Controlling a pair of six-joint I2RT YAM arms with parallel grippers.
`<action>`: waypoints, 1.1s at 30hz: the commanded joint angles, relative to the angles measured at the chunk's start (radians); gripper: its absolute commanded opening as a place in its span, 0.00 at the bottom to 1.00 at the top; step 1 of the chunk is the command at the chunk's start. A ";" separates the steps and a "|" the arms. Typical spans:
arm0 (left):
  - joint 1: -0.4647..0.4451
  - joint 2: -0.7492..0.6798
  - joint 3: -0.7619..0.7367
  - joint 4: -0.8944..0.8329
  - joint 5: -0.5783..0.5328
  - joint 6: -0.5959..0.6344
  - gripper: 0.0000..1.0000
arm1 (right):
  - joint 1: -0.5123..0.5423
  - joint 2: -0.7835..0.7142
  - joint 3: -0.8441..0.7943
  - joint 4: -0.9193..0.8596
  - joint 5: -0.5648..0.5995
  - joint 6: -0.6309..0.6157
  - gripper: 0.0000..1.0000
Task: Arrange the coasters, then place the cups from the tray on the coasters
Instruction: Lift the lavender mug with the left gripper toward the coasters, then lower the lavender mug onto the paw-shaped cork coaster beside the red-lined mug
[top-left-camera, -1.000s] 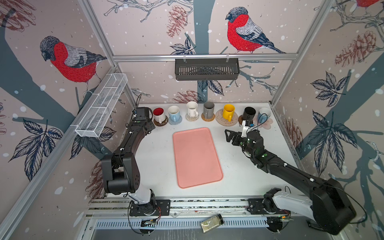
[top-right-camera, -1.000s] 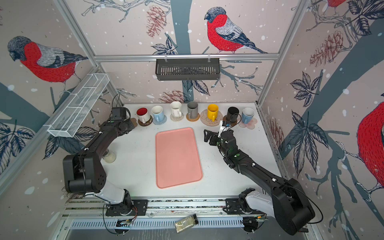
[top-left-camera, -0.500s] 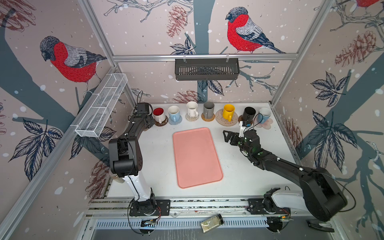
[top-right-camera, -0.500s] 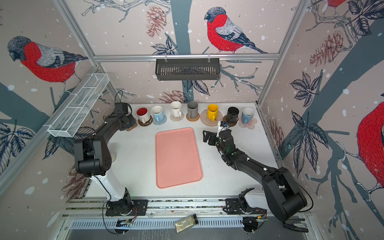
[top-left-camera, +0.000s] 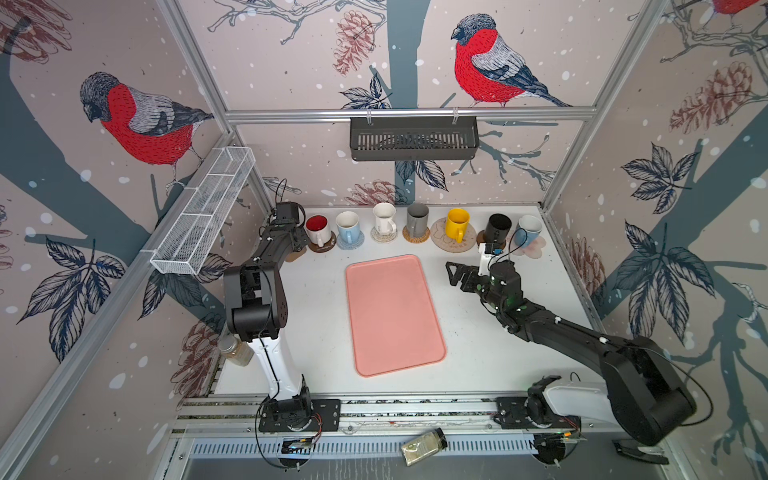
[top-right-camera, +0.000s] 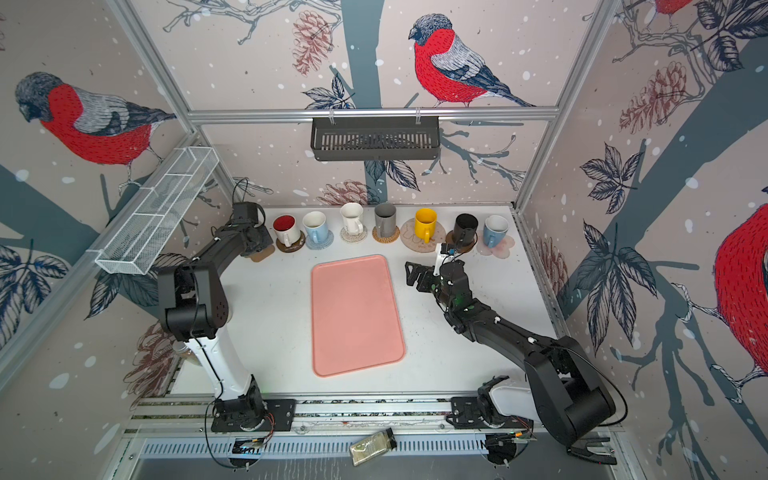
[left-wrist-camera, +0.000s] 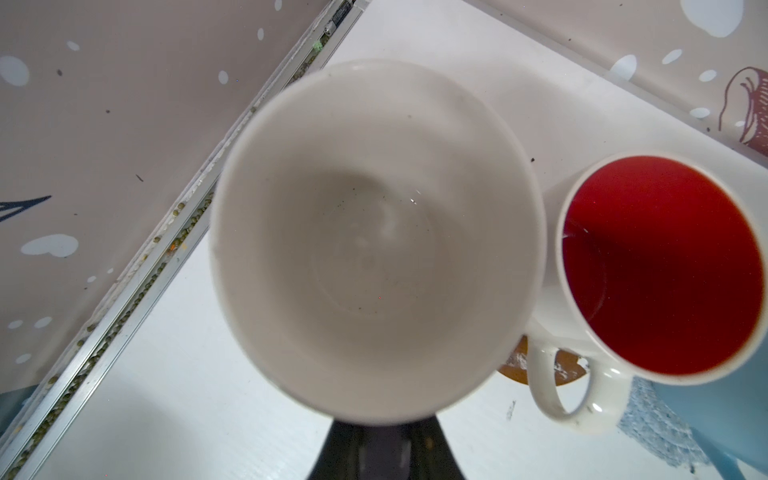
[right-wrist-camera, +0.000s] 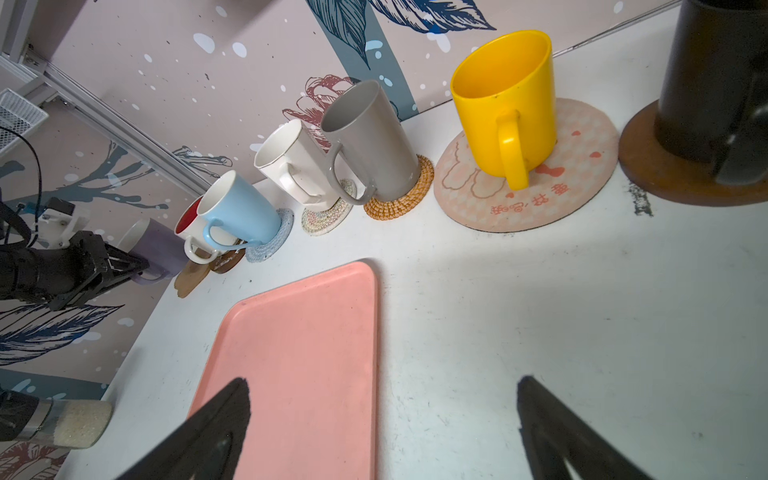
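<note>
Left wrist view: lavender cup (left-wrist-camera: 374, 237) fills the frame right at my left gripper (right-wrist-camera: 135, 266) fingers, which are clamped tight on its near side. Tight quarters. On one side of the fingers the aluminium wall rail (left-wrist-camera: 124, 282) runs close. On the other side the red-lined cup (left-wrist-camera: 660, 266) sits just beside the lavender rim. Tan paw coaster (right-wrist-camera: 189, 280) pokes out from under the held cup; I cannot tell whether the base touches it. Left arm: upper link upright, elbow folded, forearm reaching into the back corner.

Right gripper (top-left-camera: 455, 274): fingers spread wide, holding nothing. One finger (right-wrist-camera: 224, 415) hangs over the tray (top-left-camera: 395, 316) near its long edge, its partner over bare white table (right-wrist-camera: 582, 291). Ahead of the fingertips I have free table up to the row: light blue cup (right-wrist-camera: 245, 208), white cup (right-wrist-camera: 286, 162), grey cup (right-wrist-camera: 374, 137), and yellow cup (right-wrist-camera: 498, 95) on the pink cartoon coaster (right-wrist-camera: 552, 195). Black cup (right-wrist-camera: 706, 83) stands off to the side. Right arm lies low and stretched out, wrist near the black cup.
</note>
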 joint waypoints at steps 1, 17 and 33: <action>0.003 0.007 0.014 0.081 -0.039 0.012 0.00 | -0.002 -0.011 0.002 0.012 -0.006 0.001 0.99; 0.021 0.045 0.011 0.112 -0.017 0.015 0.00 | -0.004 0.002 0.013 -0.001 -0.023 -0.007 1.00; 0.024 0.071 0.024 0.115 0.032 0.002 0.00 | -0.004 0.031 0.026 -0.007 -0.043 -0.010 1.00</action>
